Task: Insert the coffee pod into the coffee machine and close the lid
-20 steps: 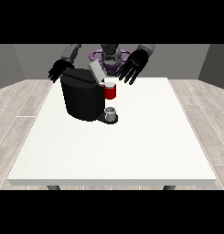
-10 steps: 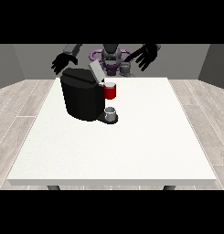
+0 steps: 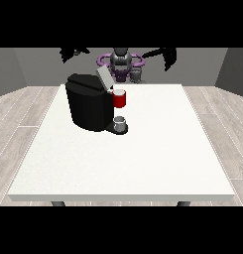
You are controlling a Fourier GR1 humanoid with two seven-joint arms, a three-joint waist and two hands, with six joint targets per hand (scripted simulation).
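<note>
Two robot hands are raised high above the far edge of the white counter, well apart from everything on it: the robot hand at the view's left hangs above and behind the coffee machine, the robot hand at the view's right is out to the other side of the robot's torso. Neither holds anything; how their fingers lie I cannot tell, since both are small and dark. The black coffee machine stands on the far left part of the counter with its grey lid tilted up and open. A red part, possibly the coffee pod, sits at the machine's front just under the lid. Below it a small grey cup rests on the machine's base.
</note>
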